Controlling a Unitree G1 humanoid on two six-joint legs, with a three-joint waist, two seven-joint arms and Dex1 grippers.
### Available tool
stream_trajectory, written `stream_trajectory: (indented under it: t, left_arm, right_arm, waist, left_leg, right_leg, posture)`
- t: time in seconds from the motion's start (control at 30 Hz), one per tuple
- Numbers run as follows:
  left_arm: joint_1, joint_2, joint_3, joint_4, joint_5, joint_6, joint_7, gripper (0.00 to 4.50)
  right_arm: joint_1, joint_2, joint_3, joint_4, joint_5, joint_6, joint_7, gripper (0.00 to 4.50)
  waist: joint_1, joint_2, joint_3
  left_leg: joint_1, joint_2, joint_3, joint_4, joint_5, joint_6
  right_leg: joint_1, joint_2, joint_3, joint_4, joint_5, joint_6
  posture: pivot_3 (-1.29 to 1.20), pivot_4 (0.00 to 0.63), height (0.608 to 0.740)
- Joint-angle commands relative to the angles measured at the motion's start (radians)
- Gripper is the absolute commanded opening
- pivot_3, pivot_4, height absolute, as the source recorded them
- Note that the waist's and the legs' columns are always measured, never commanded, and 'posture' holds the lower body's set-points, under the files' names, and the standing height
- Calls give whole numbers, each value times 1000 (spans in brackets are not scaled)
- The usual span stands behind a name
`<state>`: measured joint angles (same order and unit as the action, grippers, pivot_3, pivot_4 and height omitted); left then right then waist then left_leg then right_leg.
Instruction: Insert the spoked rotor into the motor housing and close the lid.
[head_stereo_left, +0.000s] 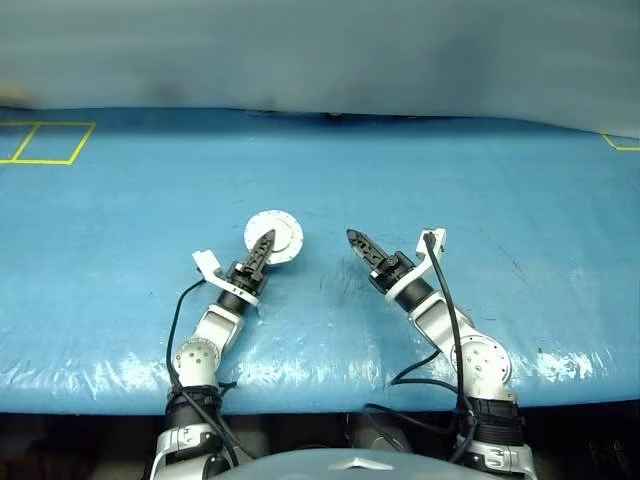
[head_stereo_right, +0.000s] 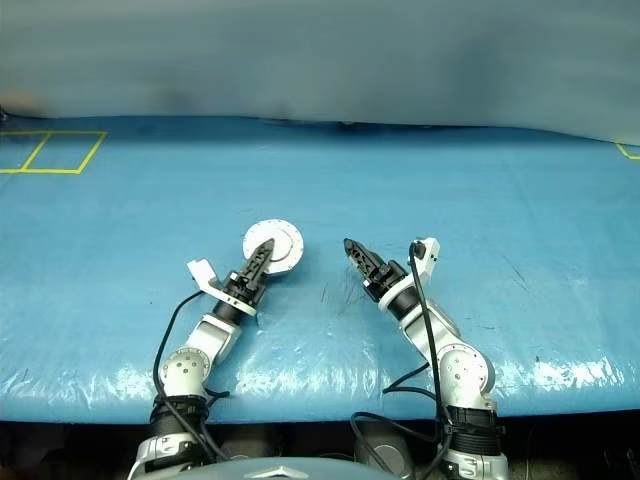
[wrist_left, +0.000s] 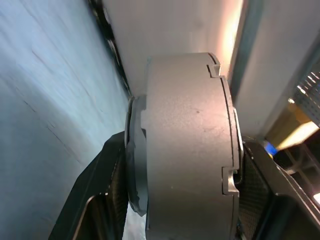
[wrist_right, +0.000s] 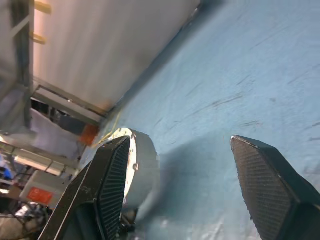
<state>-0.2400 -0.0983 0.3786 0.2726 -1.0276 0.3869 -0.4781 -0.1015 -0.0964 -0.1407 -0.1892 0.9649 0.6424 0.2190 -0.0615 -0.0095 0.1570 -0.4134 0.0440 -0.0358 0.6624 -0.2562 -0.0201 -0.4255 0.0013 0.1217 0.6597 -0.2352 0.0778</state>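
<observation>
- While the left gripper (head_stereo_left: 262, 243) pinches the closed motor housing (head_stereo_left: 274, 238) across its thickness, at frame centre of the head views, the lid (wrist_left: 190, 150) sits shut against the base, both fingers pressed to the flat faces
- Right gripper (head_stereo_left: 356, 243), just right of centre, stands spread and empty, near the housing but apart
- Blue table (head_stereo_left: 480, 180) beneath
- Judged step: assembly looks closed, rotor presumably inside; next move calls for setting it down and releasing gently
</observation>
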Motion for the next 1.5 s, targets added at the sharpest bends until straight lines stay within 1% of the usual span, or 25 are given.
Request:
stream_trajectory:
  t: [0.03,0.1,0.27,0.4,0.43,0.5,0.57,0.6,0.67,0.8,0.97,1.0,1.03,1.13,1.17,1.27,1.33,1.4,1.5]
  left_arm:
    - [-87,-44,56,36,25,-126,88,2531]
    - [-126,-31,73,80,49,-167,119,2531]
    - [-227,19,77,193,83,-129,125,2531]
    - [-257,47,77,255,123,-110,145,2531]
    - [-258,49,78,259,127,-104,146,3124]
    - [-249,46,89,258,156,-137,191,3619]
    - [-235,43,109,252,180,-181,241,4314]
    - [-226,42,116,241,185,-196,253,4486]
    - [-196,39,131,197,199,-240,278,4486]
    - [-139,53,144,118,247,-327,339,4486]
    - [-84,84,148,49,344,-444,393,4486]
    - [-73,93,133,33,367,-463,374,4486]
    - [-60,103,102,9,382,-479,314,4486]
    - [-4,131,-34,-84,431,-514,90,4486]
    - [15,136,-81,-123,429,-510,17,4486]
    - [58,171,-215,-206,442,-477,-164,4486]
    - [71,211,-298,-231,470,-438,-247,4486]
    - [78,256,-371,-240,500,-405,-314,4486]
    - [74,312,-461,-231,561,-389,-393,4486]
  right_arm:
    - [-7,1,2,-19,-26,-23,30,3353]
    - [-7,13,-6,-18,-20,-23,32,3353]
    - [-18,26,-19,-13,-21,-20,46,3353]
    - [-19,26,-20,-14,-31,-20,51,3353]
    - [-18,26,-22,-14,-31,-20,51,3388]
    - [-16,27,-23,-17,-35,-22,51,3388]
    - [-13,26,-23,-19,-37,-22,51,3388]
    - [-13,27,-22,-19,-39,-22,51,3388]
    - [-12,28,-21,-19,-41,-19,53,3388]
    - [-20,28,-21,-9,-49,-12,51,3388]
    - [-34,22,-9,7,-81,-14,52,3388]
    - [-34,18,1,6,-107,-31,56,3388]
    - [-34,17,10,6,-146,-66,61,3388]
    - [-39,30,28,31,-343,-303,54,3388]
    - [-42,20,33,44,-408,-378,57,3388]
    - [-52,-31,45,80,-540,-505,72,3388]
    - [-58,-75,48,93,-572,-528,106,3388]
    - [-56,-115,49,98,-552,-500,161,3388]
    - [-53,-183,72,119,-622,-506,188,3388]
  waist:
    - [0,0,0]
    - [4,0,0]
    - [11,-1,0]
    - [7,-1,0]
    - [6,-1,0]
    - [4,0,-1]
    - [1,0,-1]
    - [-3,0,-1]
    - [-16,-1,-1]
    - [-35,-1,-1]
    - [-38,-1,-1]
    - [-36,-1,-1]
    - [-33,-1,-1]
    - [-19,-1,-1]
    - [-10,-2,-1]
    - [2,-2,-1]
    - [1,-2,-1]
    - [-5,-1,-1]
    - [-14,-1,-1]
  left_leg:
    - [0,0,0,0,0,0]
    - [0,0,0,0,0,0]
    - [0,-1,-1,0,0,-1]
    - [0,-1,-1,0,0,-1]
    - [0,-1,-1,0,0,-1]
    - [1,-1,-1,0,1,-1]
    - [4,-1,-1,0,1,-1]
    - [8,-1,-1,0,1,-1]
    - [19,-1,0,-2,1,-1]
    - [21,2,0,-2,1,-1]
    - [21,4,-1,-4,1,-1]
    - [20,4,-1,-5,1,-1]
    - [20,3,-1,-5,1,-2]
    - [15,3,-1,-5,1,-2]
    - [14,2,-1,-5,2,-3]
    - [13,0,0,-5,3,-4]
    - [13,0,1,-5,2,-4]
    - [13,0,1,-5,2,-4]
    - [15,2,1,-6,2,-4]
  right_leg:
    - [0,0,0,0,0,0]
    - [1,0,0,0,0,0]
    - [1,-1,0,-1,0,0]
    - [1,-1,0,-1,0,0]
    - [1,-1,0,0,0,0]
    - [2,0,0,0,0,0]
    - [4,-1,0,0,0,0]
    - [9,0,0,0,0,1]
    - [17,0,1,-1,-3,5]
    - [17,4,3,0,-1,1]
    - [15,7,3,1,-1,0]
    - [15,7,3,1,-1,0]
    - [15,6,3,0,-1,0]
    - [12,5,3,-1,-1,0]
    - [11,4,2,-1,0,1]
    - [12,2,2,-3,0,2]
    - [12,1,2,-4,0,2]
    - [13,1,2,-5,0,2]
    - [12,3,3,-3,-1,1]
  posture:
    - [0,150,740]
    - [0,150,740]
    - [0,150,740]
    - [0,150,740]
    - [0,150,740]
    - [0,150,740]
    - [0,150,740]
    - [0,150,740]
    - [0,150,740]
    - [0,150,740]
    - [0,150,740]
    - [0,150,740]
    - [0,150,740]
    - [0,150,740]
    - [0,150,740]
    - [0,150,740]
    - [0,150,740]
    - [0,150,740]
    - [0,150,740]
